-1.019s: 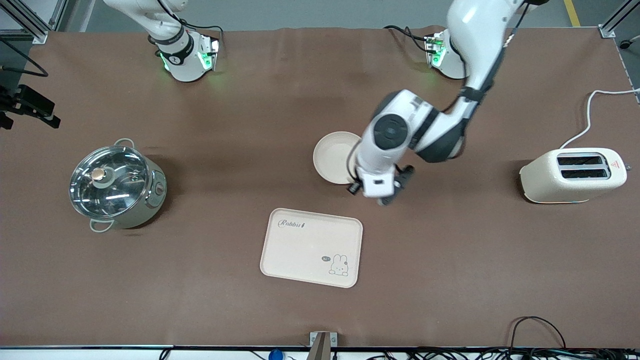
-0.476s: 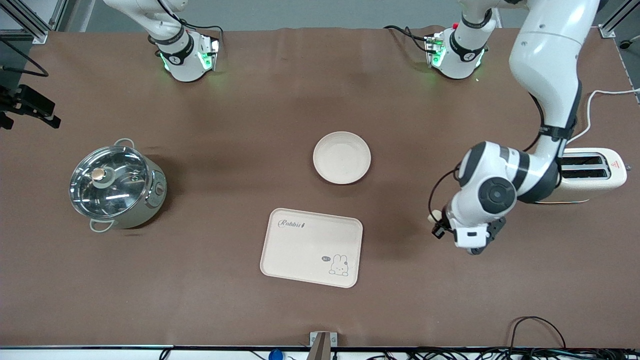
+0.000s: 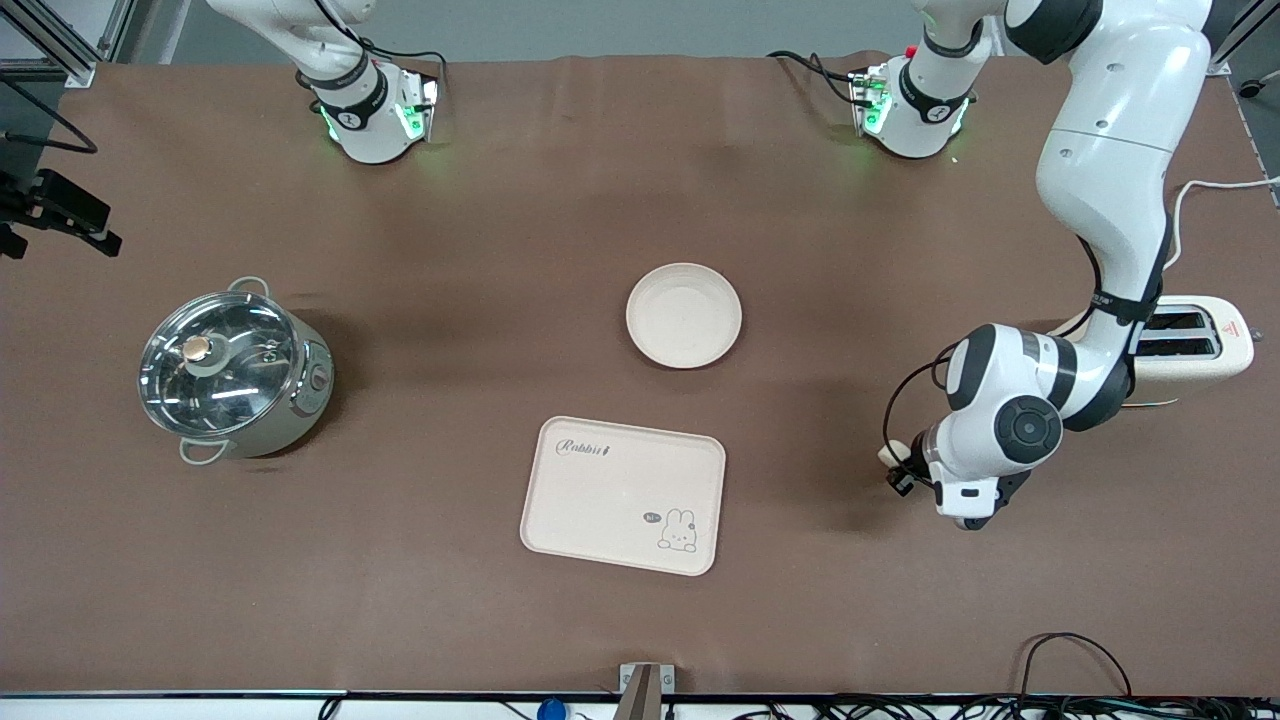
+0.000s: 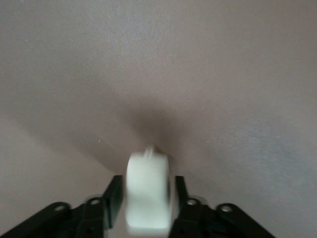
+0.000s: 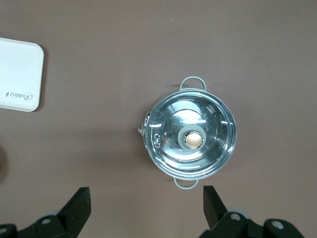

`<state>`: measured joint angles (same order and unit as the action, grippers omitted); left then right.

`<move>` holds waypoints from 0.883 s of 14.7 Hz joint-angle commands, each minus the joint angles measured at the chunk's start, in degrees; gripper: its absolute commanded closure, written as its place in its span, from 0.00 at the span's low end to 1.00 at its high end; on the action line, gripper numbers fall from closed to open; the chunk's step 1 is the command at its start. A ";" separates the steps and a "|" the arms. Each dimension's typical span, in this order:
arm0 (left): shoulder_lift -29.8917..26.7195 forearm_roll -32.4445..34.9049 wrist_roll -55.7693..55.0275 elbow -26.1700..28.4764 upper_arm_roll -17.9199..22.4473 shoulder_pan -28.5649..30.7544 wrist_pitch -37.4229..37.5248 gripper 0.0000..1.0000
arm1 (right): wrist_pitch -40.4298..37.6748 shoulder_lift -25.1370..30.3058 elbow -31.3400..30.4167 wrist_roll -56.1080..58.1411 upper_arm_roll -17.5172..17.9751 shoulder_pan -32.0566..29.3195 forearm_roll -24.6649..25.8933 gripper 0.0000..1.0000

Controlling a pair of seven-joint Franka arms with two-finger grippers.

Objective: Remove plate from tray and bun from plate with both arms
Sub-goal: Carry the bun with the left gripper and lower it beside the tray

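Note:
The round cream plate (image 3: 684, 315) lies flat mid-table with nothing on it. The bun (image 3: 889, 454), a small pale disc, stands on edge between the fingers of my left gripper (image 3: 895, 464). The gripper is low over the table, beside the toaster and toward the left arm's end. In the left wrist view the bun (image 4: 147, 178) fills the space between the black fingers of the left gripper (image 4: 147, 201), close above the brown cloth. My right gripper (image 5: 146, 213) is open and empty, high over the pot. It shows at the left edge of the front view.
A steel pot (image 3: 232, 372) with a glass lid stands toward the right arm's end and shows in the right wrist view (image 5: 190, 139). The rectangular rabbit tray (image 3: 622, 494) lies nearer the camera than the plate. A cream toaster (image 3: 1190, 345) with a white cord is partly hidden by the left arm.
My left arm swung away from the plate's edge toward the toaster end. Over the last half second its gripper and the bun shifted together a little toward the camera. The plate stayed put.

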<state>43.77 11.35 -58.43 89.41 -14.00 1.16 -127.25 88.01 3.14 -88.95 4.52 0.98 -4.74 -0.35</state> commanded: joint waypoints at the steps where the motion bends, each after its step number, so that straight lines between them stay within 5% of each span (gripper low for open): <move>1: 0.61 1.31 0.60 -1.17 -0.50 0.24 -0.28 0.05 | -0.38 0.81 -0.26 -0.21 0.34 -0.19 0.70 0.00; 4: -0.44 1.40 2.97 -1.52 -0.76 0.15 0.15 0.00 | -0.47 0.81 -0.26 -0.21 0.34 -0.19 0.70 0.00; 13: -15.10 4.39 26.85 -1.52 -1.29 4.11 6.04 0.00 | -0.55 0.81 -0.26 -0.13 0.43 -0.10 0.70 0.00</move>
<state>32.34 15.36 -36.15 86.39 -14.66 3.75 -122.58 87.99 3.14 -88.95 4.52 1.08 -4.73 -0.35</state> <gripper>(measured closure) 0.000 0.000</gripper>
